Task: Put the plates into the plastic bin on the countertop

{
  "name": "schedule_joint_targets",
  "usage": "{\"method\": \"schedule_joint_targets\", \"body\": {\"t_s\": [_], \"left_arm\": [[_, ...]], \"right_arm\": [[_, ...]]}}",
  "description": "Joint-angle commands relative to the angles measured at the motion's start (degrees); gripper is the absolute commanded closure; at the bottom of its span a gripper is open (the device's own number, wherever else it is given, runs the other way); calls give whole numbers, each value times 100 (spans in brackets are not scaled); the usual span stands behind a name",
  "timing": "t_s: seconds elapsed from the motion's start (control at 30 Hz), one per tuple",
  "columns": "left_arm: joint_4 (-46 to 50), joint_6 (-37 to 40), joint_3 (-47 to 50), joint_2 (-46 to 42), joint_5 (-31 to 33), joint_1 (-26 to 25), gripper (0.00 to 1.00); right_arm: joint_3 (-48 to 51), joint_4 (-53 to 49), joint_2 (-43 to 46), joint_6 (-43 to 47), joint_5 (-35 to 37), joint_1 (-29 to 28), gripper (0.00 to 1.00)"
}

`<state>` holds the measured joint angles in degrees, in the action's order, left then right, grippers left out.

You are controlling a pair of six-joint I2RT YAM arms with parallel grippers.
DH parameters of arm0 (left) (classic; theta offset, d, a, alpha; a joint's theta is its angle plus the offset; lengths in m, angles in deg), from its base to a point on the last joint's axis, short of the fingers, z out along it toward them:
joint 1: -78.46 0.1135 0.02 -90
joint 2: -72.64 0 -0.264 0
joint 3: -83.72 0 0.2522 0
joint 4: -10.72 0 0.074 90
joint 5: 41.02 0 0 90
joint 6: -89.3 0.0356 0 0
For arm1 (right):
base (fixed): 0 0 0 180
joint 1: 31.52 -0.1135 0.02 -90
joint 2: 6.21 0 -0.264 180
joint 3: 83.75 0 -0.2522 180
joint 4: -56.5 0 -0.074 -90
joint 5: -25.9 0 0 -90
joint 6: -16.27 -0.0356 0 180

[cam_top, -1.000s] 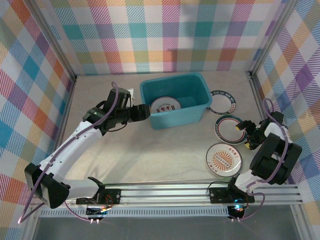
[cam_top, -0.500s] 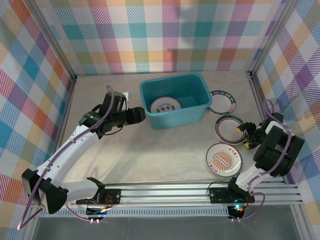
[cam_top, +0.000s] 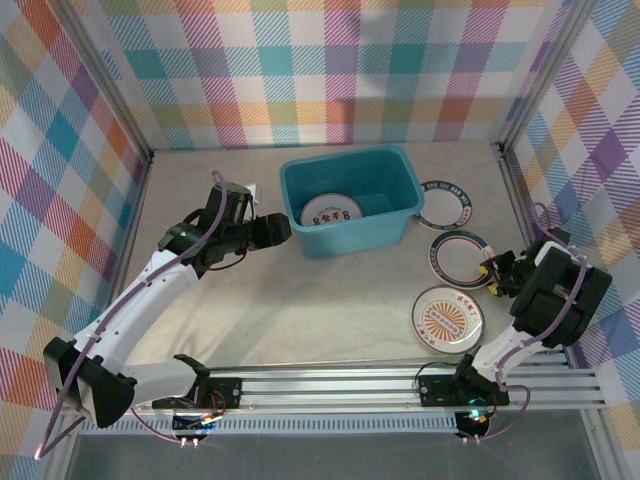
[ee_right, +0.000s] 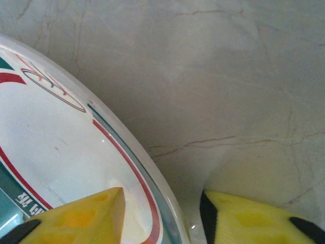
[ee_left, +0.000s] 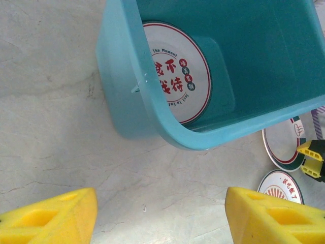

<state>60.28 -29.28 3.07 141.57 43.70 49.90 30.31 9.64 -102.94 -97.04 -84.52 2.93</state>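
Four plates are in sight. One with red characters (cam_top: 330, 210) lies flat inside the single plastic bin (cam_top: 350, 238), which stands mid-way along the far edge of the surface (cam_top: 330, 300). The other three lie in a row near the surface's right edge: a teal-rimmed plate (cam_top: 442, 205) just beside the bin, a dark-rimmed plate (cam_top: 458, 257), and an orange sunburst plate (cam_top: 448, 320) nearest the front edge.

The left hand (cam_top: 278, 228) hangs released and empty at the bin's left wall. Its wrist view shows the lettering on the plate in the bin.

The right hand (cam_top: 497, 270) is at the dark-rimmed plate's right rim. Its wrist view shows one pad (ee_right: 76, 216) over the plate and the other outside the rim. It has not pinched yet.
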Motion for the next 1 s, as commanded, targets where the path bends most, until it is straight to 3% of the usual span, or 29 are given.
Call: {"method": "schedule_joint_targets", "body": {"t_s": [0.0, 0.13, 0.23, 0.43, 0.97], "left_arm": [[-107, -112, 49, -94, -43, 52, 33], [-99, -156, 45, -129, -83, 53, 33], [-92, -186, 69, -197, -105, 52, 33], [-64, -244, 124, -364, -122, 53, 33], [59, -153, -469, 46, -329, 54, 33]], "right_arm": [[91, 970, -355, 153, -483, -204, 66], [120, 990, -352, 162, -517, -211, 74], [147, 1014, -281, 146, -625, -211, 86], [261, 1016, 191, 34, -798, -237, 96], [445, 723, 1839, -321, -900, -274, 100]]}}
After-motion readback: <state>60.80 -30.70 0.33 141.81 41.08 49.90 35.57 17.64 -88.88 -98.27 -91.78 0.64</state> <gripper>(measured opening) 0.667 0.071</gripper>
